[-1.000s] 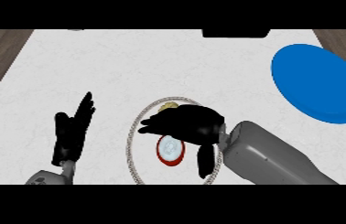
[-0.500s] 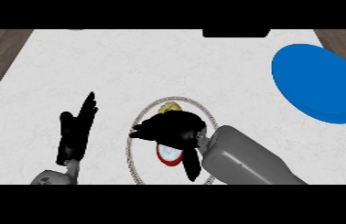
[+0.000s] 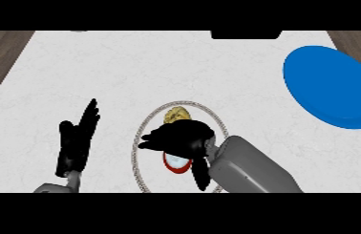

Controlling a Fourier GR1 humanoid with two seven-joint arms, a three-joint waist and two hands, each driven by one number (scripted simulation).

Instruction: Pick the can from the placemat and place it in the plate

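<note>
- Far left, low on the white counter (image 3: pixel 141 66): left hand (image 3: pixel 76 144), open flat with fingers straight and pointing up the view, holding nothing, at rest.
- Just right of it, not touching: round placemat (image 3: pixel 136 149) with a thin pale rim.
- On the placemat's far part: a small yellow item (image 3: pixel 177 115).
- On the placemat's near part: the can (image 3: pixel 176 163), red-rimmed with a pale top, half hidden beneath the hand above it.
- Over the placemat's middle: right hand (image 3: pixel 180 136), on a grey forearm entering from lower right; cannot tell whether closed round the can or apart from it.
- At the top edge: a dark block (image 3: pixel 245 34).
- Far right, well apart from the placemat: blue plate (image 3: pixel 324 85).
</note>
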